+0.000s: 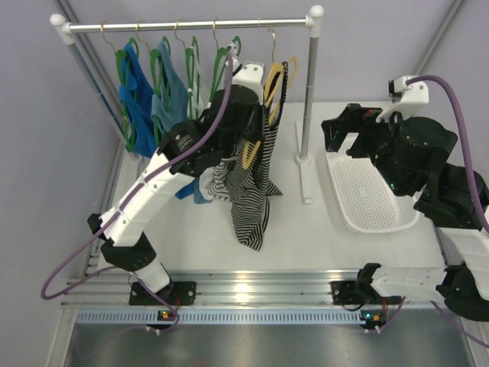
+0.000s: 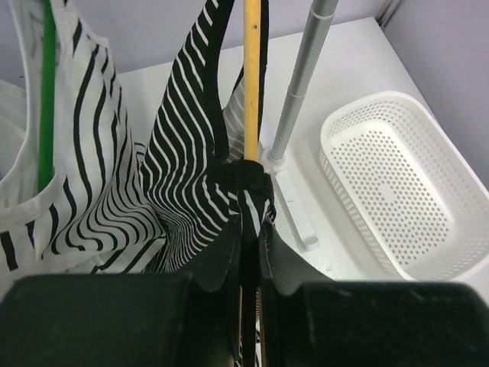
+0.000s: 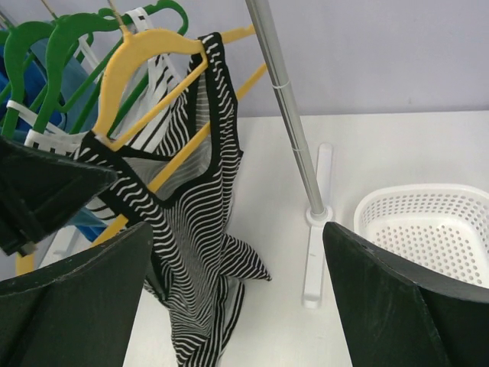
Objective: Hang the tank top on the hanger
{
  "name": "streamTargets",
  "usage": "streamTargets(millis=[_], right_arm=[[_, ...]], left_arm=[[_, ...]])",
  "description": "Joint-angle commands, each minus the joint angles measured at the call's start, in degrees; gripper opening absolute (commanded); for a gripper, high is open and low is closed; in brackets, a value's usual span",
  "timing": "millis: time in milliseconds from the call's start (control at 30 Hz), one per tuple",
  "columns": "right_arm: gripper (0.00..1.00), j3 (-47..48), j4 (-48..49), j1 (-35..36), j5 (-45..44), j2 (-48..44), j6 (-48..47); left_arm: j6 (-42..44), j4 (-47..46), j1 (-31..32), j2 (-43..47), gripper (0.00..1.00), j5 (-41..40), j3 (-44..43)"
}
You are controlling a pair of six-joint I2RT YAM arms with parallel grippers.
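The tank top (image 1: pixel 248 200) is dark and narrow-striped. It hangs partly draped on the yellow-orange hanger (image 1: pixel 273 80), whose hook sits on the rail, and its lower end lies bunched on the table. My left gripper (image 1: pixel 258 141) is shut on the tank top's black strap against the hanger's bar. In the left wrist view, the pads (image 2: pixel 229 252) pinch the tank top (image 2: pixel 191 168) along the hanger (image 2: pixel 250 92). My right gripper (image 1: pixel 344 141) is open and empty over the basket. In the right wrist view it (image 3: pixel 237 306) faces the tank top (image 3: pixel 191 252) and the hanger (image 3: pixel 145 46).
A rail (image 1: pixel 191 25) carries green hangers (image 1: pixel 160 61) with blue tops (image 1: pixel 137 95) and a paler striped top (image 2: pixel 84 153). The rack post (image 1: pixel 308 92) stands between the clothes and a white perforated basket (image 1: pixel 367 222) at the right.
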State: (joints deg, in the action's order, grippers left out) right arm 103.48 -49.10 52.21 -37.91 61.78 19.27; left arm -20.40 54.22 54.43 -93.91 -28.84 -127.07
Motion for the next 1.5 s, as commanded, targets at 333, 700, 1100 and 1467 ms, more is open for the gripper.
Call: streamTargets(millis=[333,700,1100,1467], right_arm=[[0.93,0.41,0.06,-0.35,-0.23,-0.87,0.24],[0.93,-0.03,0.15,-0.17,0.20,-0.69,0.51],[0.93,-2.23,0.67,-0.26,0.65,-1.66,0.95],[0.95,-3.64,1.46,-0.26,1.17,-2.01,0.86]], left_arm=[[5.19,-11.14,-5.92,-0.40,0.00,4.49,-5.56],[3.79,-9.92,-10.75,-1.80,0.00,9.15,-5.83],[2.04,-7.28,-11.90,-1.46,0.11,11.79,-2.93],[2.47,-6.14,-11.81,2.94,0.42,13.37,0.77]])
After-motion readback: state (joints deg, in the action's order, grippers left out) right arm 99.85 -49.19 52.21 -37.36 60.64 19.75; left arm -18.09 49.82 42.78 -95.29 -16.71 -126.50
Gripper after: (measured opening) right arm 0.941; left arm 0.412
